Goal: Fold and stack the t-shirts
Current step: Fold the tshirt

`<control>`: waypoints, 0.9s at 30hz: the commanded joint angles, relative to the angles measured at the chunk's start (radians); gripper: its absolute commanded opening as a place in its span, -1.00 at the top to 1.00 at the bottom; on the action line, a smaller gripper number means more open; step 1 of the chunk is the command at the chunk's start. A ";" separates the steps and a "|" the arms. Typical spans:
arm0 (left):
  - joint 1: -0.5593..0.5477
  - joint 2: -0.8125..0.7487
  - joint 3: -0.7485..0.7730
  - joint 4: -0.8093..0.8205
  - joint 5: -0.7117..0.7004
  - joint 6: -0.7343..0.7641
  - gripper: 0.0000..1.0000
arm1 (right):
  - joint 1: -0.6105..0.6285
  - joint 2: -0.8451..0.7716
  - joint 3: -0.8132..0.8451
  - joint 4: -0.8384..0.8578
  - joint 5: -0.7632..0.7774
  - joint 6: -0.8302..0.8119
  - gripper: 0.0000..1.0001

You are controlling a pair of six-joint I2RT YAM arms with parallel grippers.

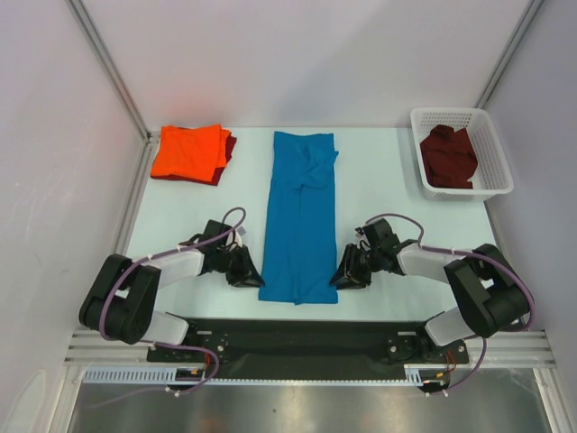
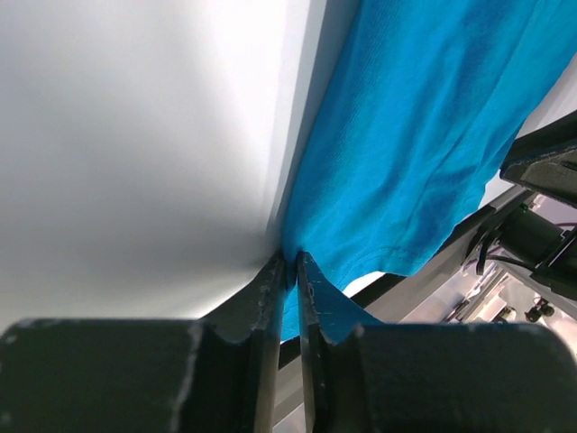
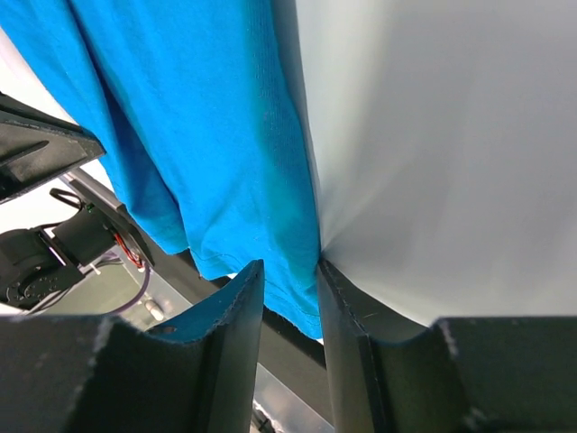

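Observation:
A bright blue t-shirt (image 1: 300, 216) lies in the middle of the table, folded into a long strip running from near to far. My left gripper (image 1: 251, 271) sits at its near left corner. In the left wrist view the gripper (image 2: 293, 257) is shut on the edge of the blue cloth (image 2: 424, 135). My right gripper (image 1: 343, 273) is at the near right corner. In the right wrist view the gripper (image 3: 289, 266) still shows a gap, with the hem of the blue cloth (image 3: 198, 117) lying between the fingers. An orange t-shirt (image 1: 187, 152) lies folded on a maroon one (image 1: 227, 149) at the back left.
A white lattice basket (image 1: 491, 149) stands at the back right with a crumpled maroon shirt (image 1: 448, 155) inside. White walls with metal posts close in the table on three sides. The arms' black base rail (image 1: 297, 338) runs along the near edge.

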 commanded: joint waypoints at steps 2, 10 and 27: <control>-0.010 0.039 -0.022 -0.023 -0.100 0.067 0.70 | 0.015 0.049 -0.047 -0.101 0.196 -0.067 0.28; -0.010 0.015 -0.011 -0.026 -0.091 0.057 0.99 | 0.024 0.092 -0.064 -0.032 0.182 -0.040 0.87; -0.025 -0.347 -0.095 -0.160 -0.119 -0.106 0.99 | 0.079 -0.219 -0.122 -0.219 0.148 0.002 1.00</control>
